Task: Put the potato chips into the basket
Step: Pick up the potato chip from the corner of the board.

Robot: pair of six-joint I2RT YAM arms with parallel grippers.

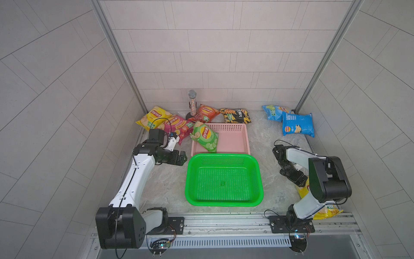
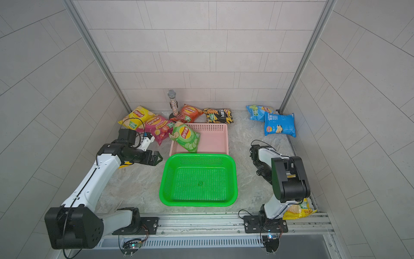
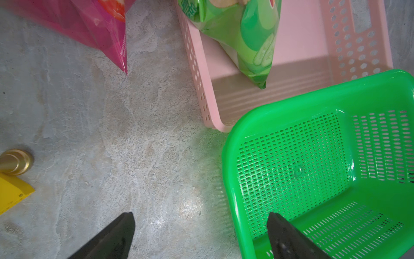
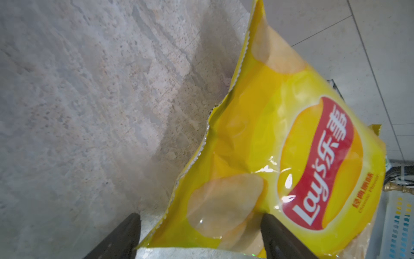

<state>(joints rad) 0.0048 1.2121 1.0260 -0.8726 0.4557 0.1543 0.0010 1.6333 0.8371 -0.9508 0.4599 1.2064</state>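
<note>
Since the right gripper [image 4: 201, 219] hangs over the near right corner of the marbled grey table [image 1: 165, 186] with its black fingers spread and nothing clamped, the step in hand looks like picking up the glossy yellow foil bag of potato chips [image 4: 280, 145]. That bag lies there, partly under the right arm. In the right wrist view its crimped edge and one corner sit between the spread fingers.

A good bite would go past the thin seam into the puffy body. The film looks slick, so a seam-only pinch may slide out. Closing gently should spare the air cushion, and lifting straight up before swinging inward would keep the bag off the arm.

Farther in stands the bright green perforated plastic basket [image 1: 224, 157], which is empty. The left gripper [image 3: 201, 215] is just beside its left rim, jaws wide and holding nothing, and is best kept out of the drop path.

Beyond, touching the green rim, is a pale pink perforated plastic basket [image 1: 244, 139]. A green foil chip bag [image 1: 205, 136] leans over its left wall, partly inside. Which basket is meant, I cannot tell.

Along the back wall lie a second yellow bag [image 1: 152, 116], a magenta bag [image 1: 177, 126], a red bag [image 1: 207, 112], a black bag [image 1: 235, 115] and two blue bags [image 1: 296, 124].
</note>
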